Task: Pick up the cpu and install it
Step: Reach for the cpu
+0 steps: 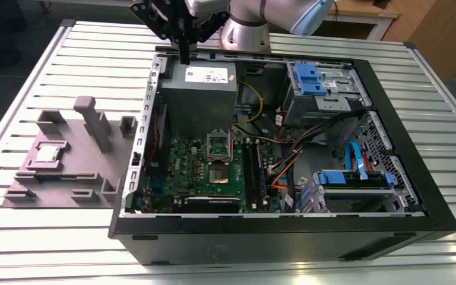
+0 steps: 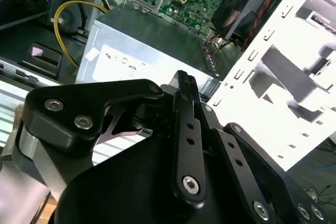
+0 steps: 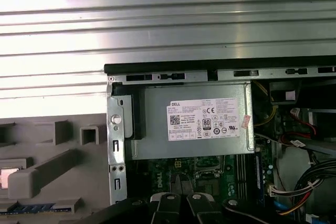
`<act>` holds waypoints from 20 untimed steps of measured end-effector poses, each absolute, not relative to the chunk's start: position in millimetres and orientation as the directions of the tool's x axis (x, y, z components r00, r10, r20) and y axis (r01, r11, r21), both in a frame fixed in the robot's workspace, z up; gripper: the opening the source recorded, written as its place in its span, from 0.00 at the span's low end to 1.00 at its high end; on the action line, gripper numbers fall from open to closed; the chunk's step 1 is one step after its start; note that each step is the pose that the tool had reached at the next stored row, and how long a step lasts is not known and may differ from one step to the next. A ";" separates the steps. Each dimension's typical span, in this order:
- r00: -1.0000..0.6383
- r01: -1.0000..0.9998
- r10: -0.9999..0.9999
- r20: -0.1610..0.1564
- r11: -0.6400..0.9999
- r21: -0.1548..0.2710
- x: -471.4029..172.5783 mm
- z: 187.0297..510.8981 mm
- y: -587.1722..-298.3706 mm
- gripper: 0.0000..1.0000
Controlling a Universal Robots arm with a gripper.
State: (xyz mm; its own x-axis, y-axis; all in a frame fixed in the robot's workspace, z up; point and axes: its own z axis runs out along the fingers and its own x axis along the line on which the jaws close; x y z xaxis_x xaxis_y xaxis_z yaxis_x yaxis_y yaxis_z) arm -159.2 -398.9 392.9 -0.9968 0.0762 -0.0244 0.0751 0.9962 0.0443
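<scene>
The cpu [image 1: 48,152], a small silvery square, lies flat in a recess of the grey holder block [image 1: 69,178] at the exterior view's left, beside the open computer case [image 1: 291,234]. My gripper [image 1: 183,56] hangs at the case's far edge, above the grey power supply [image 1: 199,89], far from the cpu. Its fingers [image 2: 184,85] are pressed together, shut with nothing between them. On the green motherboard [image 1: 188,178] the cpu socket [image 1: 220,172] lies bare, its metal frame [image 1: 218,142] swung up. In the first wrist view the power supply [image 3: 191,121] sits ahead of the fingers [image 3: 181,203].
The case stands on a slatted metal table [image 1: 62,237]. Inside are black memory sticks [image 1: 253,166], coloured cables [image 1: 287,166], blue drive brackets [image 1: 307,77] and a drive cage [image 1: 355,184]. The holder block has upright posts [image 1: 93,122].
</scene>
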 end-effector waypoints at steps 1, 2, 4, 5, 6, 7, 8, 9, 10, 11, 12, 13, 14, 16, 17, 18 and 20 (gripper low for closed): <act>-0.997 0.075 0.076 -0.025 0.996 0.044 -160.8 392.8 -398.9 0.10; -0.997 0.075 0.076 -0.024 0.996 0.044 -162.5 392.8 -398.9 0.10; -0.997 0.075 0.076 -0.025 0.996 0.044 -174.4 392.4 -398.9 0.10; -0.997 0.075 0.076 -0.024 0.996 0.044 -176.6 392.4 -398.9 0.10; -0.997 0.075 0.076 -0.024 0.996 0.044 -178.9 392.4 -398.9 0.10; -0.997 0.075 0.076 -0.024 0.996 0.044 -181.6 392.3 -398.9 0.10; -0.997 0.075 0.076 -0.024 0.996 0.044 -184.1 392.2 -398.9 0.10; -0.997 0.075 0.076 -0.024 0.996 0.044 -186.4 392.2 -398.9 0.10; -0.997 0.075 0.076 -0.024 0.996 0.044 -188.3 392.1 -398.9 0.10; -0.997 0.075 0.076 -0.024 0.996 0.044 -190.3 392.0 -399.0 0.10; -0.997 0.075 0.076 -0.024 0.996 0.044 -192.4 392.0 -398.9 0.10; -0.997 0.075 0.076 -0.024 0.996 0.044 -194.6 391.9 -398.9 0.10; -0.997 0.075 0.076 -0.025 0.996 0.044 -196.9 391.9 -399.0 0.10; -0.997 0.075 0.076 -0.024 0.996 0.044 -200.6 391.8 -398.9 0.10; -0.997 0.075 0.076 -0.024 0.996 0.044 -202.2 391.8 -398.9 0.10; -0.997 0.075 0.076 -0.024 0.996 0.044 -203.8 391.7 -398.9 0.10; -0.997 0.075 0.076 -0.024 0.996 0.044 -206.9 391.5 -398.9 0.10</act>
